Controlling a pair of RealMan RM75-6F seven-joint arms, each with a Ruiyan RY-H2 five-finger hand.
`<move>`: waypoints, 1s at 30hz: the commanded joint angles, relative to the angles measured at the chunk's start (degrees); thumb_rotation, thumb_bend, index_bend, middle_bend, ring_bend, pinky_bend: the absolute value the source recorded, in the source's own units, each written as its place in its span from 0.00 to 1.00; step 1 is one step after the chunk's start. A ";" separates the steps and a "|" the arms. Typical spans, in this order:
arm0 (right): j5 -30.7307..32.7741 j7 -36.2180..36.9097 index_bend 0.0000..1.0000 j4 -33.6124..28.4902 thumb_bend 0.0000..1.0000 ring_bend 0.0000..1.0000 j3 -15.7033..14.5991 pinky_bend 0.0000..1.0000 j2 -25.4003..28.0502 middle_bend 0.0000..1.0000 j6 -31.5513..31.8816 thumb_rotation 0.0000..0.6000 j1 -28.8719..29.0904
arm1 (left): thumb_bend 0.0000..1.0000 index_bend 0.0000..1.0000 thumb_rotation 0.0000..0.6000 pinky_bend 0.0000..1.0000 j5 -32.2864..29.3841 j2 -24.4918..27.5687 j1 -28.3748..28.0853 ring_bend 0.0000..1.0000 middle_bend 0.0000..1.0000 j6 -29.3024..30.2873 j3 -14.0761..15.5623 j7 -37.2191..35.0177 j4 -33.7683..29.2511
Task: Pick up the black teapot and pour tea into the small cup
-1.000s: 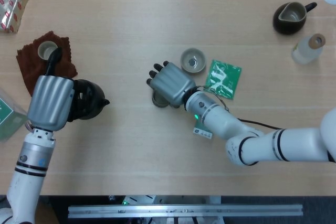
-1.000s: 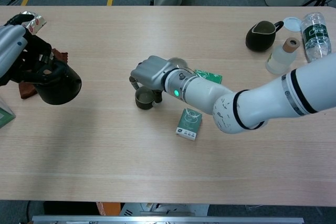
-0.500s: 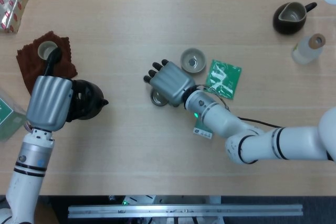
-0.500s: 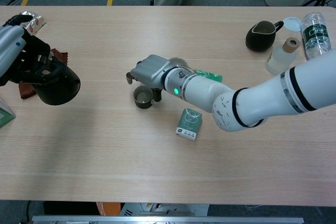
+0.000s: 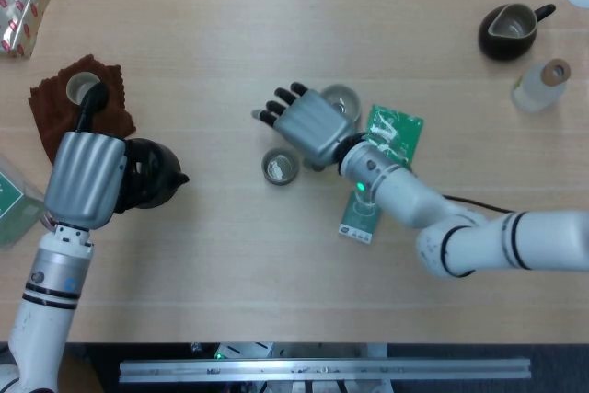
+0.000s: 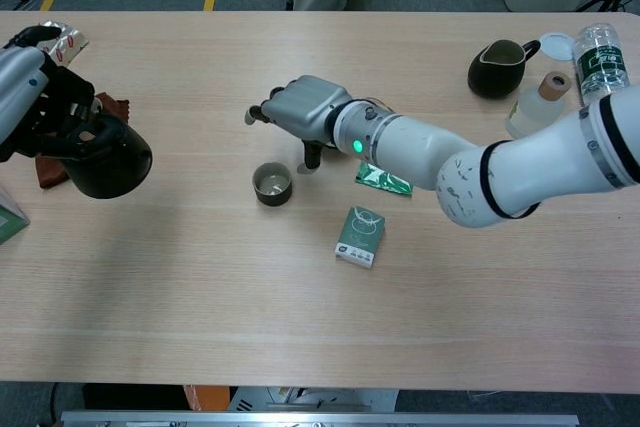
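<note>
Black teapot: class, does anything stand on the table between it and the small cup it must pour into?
Nothing visible does. The black teapot, held by the left hand, has bare table between it and the small cup. The right hand hangs beyond the cup.

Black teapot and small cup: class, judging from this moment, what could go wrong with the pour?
1. The left hand holds the black teapot far from the small cup; tea may spill in transit.
2. The right hand hovers open beside the cup and could knock it.
</note>
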 commanded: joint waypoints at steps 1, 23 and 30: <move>-2.11 2.19 0.15 -4.50 0.19 0.11 -0.33 0.16 5.06 0.21 1.35 1.00 -1.92 | 0.30 0.87 0.90 0.06 -0.04 -0.15 -0.12 0.77 0.98 -0.18 -0.02 0.04 0.10; -20.55 19.47 0.14 -24.01 0.19 0.12 -4.52 0.16 39.93 0.21 16.70 1.00 -21.15 | 0.30 0.87 0.93 0.06 -4.05 -6.00 -5.38 0.77 0.98 -5.53 -3.33 4.88 2.26; -24.70 25.23 0.15 -23.24 0.19 0.12 -6.27 0.16 44.50 0.21 20.07 1.00 -27.49 | 0.30 0.87 0.96 0.06 -6.11 -8.56 -7.59 0.77 0.98 -7.18 -4.81 6.19 4.32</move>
